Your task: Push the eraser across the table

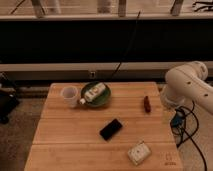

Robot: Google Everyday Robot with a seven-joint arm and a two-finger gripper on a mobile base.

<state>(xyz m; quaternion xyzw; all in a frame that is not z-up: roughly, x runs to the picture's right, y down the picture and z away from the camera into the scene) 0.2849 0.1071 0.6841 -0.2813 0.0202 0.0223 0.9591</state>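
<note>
The eraser (111, 129), a flat black block, lies slanted near the middle of the wooden table (65, 145). My white arm (187, 87) hangs beside the table's right edge, well right of the eraser. The gripper itself does not show; only the arm's thick white segments are in view, off the table top.
A green plate (103, 102) with a white bottle (95, 92) lying on it and a white cup (69, 95) stand at the back left. A small dark-red stick (147, 104) lies at the back right. A whitish packet (139, 152) lies front right. Cables (181, 125) hang right of the table.
</note>
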